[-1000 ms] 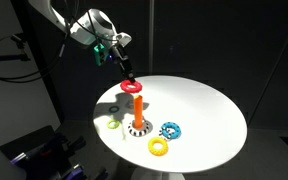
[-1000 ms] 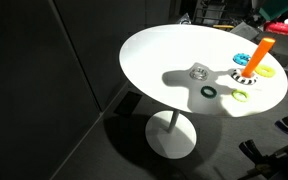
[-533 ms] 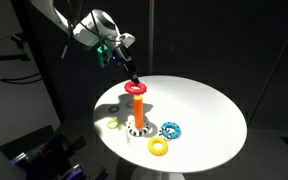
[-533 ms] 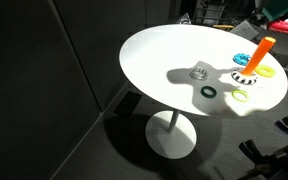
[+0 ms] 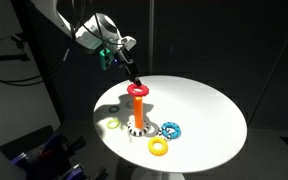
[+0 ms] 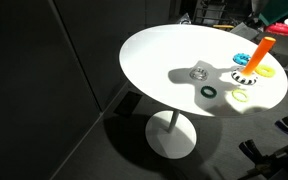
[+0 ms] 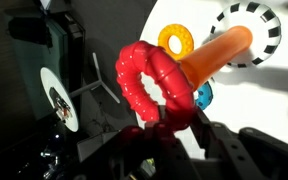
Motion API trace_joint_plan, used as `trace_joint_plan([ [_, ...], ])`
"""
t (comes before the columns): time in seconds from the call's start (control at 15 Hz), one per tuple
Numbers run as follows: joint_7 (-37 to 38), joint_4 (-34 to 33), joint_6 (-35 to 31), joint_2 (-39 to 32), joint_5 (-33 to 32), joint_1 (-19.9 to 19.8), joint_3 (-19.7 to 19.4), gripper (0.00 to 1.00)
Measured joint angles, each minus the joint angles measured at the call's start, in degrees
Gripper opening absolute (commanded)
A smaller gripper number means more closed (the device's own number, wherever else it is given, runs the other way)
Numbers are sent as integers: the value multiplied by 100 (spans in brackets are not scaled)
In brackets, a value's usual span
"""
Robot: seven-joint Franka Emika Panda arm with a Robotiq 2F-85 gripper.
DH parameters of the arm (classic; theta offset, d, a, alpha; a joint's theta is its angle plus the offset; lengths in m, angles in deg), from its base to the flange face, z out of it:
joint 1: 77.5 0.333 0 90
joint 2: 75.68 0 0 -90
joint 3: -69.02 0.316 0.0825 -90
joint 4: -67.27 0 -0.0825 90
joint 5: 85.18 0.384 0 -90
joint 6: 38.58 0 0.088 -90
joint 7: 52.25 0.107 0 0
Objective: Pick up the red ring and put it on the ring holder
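Observation:
My gripper point(image 5: 134, 83) is shut on the red ring point(image 5: 137, 90) and holds it right at the top of the ring holder point(image 5: 140, 112), an upright orange peg on a black-and-white base. In the wrist view the red ring point(image 7: 152, 82) is clamped between the jaws point(image 7: 162, 125), and the orange peg point(image 7: 219, 55) passes behind it toward its patterned base point(image 7: 252, 32). In an exterior view the peg point(image 6: 262, 52) shows at the table's far right edge; part of the gripper and the red ring show at that view's upper right.
On the round white table point(image 5: 209, 110) lie a yellow ring point(image 5: 159, 146), a blue toothed ring point(image 5: 171, 130) and a yellow-green ring point(image 5: 114, 124). A clear ring point(image 6: 198, 72) and a dark ring point(image 6: 210, 92) also lie there. The surroundings are dark.
My gripper has carried the red ring slightly to the right, from beside the peg's top to directly over it.

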Motion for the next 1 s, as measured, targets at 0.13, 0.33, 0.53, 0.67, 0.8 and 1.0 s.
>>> trace_joint_plan([
  [0.13, 25, 0, -18, -53, -73, 0, 0, 9],
  [0.33, 36, 0, -37, -127, -124, 0, 0, 9],
  [0.53, 60, 0, -67, -176, -180, 0, 3, 9],
  [0.67, 78, 0, -111, -207, -186, 1, 6, 9],
  [0.8, 112, 0, -156, -239, -187, 5, 13, 8],
  [1.0, 155, 0, -205, -287, -187, 32, 18, 8],
])
